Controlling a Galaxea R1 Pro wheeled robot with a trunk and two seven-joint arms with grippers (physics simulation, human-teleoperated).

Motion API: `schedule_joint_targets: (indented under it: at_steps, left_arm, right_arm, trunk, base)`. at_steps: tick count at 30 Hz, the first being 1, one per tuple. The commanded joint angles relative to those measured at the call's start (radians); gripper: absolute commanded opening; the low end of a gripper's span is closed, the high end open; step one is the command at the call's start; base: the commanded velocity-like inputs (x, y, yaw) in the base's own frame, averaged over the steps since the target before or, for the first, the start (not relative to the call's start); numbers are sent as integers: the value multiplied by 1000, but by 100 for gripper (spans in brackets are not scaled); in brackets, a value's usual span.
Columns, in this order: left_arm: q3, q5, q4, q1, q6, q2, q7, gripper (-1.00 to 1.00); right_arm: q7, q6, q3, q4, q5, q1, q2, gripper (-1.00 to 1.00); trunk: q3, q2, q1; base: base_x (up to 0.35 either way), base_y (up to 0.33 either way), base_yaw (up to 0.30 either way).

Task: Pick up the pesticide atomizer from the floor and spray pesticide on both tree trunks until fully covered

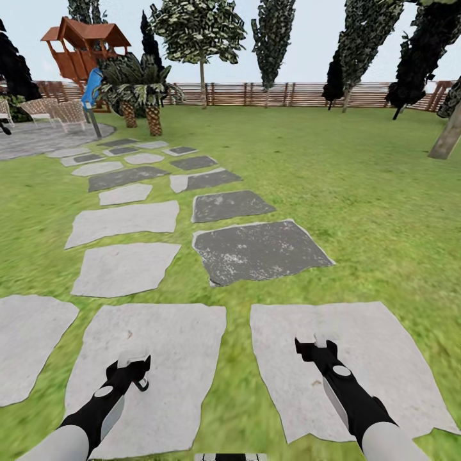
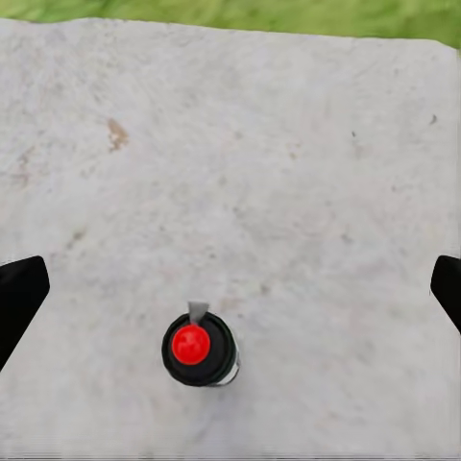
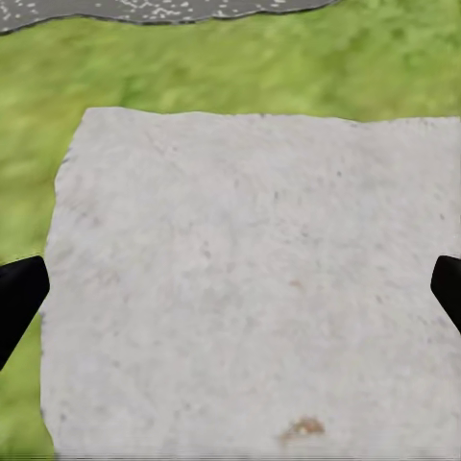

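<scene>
A: Head view first. We log both arms stretched forward over the floor (image 1: pixel 121 269), a path of pale and dark slabs in grass. The left gripper (image 1: pixel 130 369) hangs above one pale slab (image 1: pixel 173 346); the right gripper (image 1: pixel 318 346) hangs above the neighbouring pale slab (image 1: pixel 384 346). A small dark shape sits just beside the left gripper on the side toward the right arm; we cannot resolve it from here.

B: The left wrist view resolves it. We record the pesticide atomizer (image 2: pixel 199 349) standing upright on the pale slab, seen from above: black body, red spot on top. It lies between the two fingers (image 2: pixel 19 303), touching neither. Left jaws wide.

A: Agreed. The right wrist view gives bare pale slab with a small brown mark, grass beyond it, and the edge of a dark slab (image 3: pixel 154 10) farther out. Fingertips at both margins, nothing between them, so right jaws wide as well.

B: Only the head view gives surroundings. Beyond the slab path we note a wooden playhouse (image 1: pixel 83 48), the slat fence (image 1: pixel 269 94) and a leaning grey-brown trunk (image 1: pixel 447 136), well apart from the atomizer.
</scene>
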Motion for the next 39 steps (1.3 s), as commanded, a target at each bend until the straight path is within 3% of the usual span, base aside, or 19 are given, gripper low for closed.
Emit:
schedule_joint_targets:
  at_steps: [1,5,10,39]
  left_arm:
    - [1,4,1,-1,-3,0,0,100]
    - [1,5,1,0,-3,0,0,100]
    - [-3,6,-6,7,-32,-2,0,100]
    - [-2,-1,4,48,-194,2,0,100]
  right_arm:
    - [-1,-2,1,0,1,0,0,100]
    - [0,-5,1,0,1,0,1,100]
    - [-3,-33,-1,1,3,0,3,100]
    - [-2,-11,3,4,-1,0,-2,100]
  trunk:
    - [-5,-1,0]
    - [-20,-2,2]
    - [-20,-2,2]
    - [-20,-2,2]
  base:
    - [0,0,0]
    - [0,0,0]
    - [0,0,0]
    - [0,0,0]
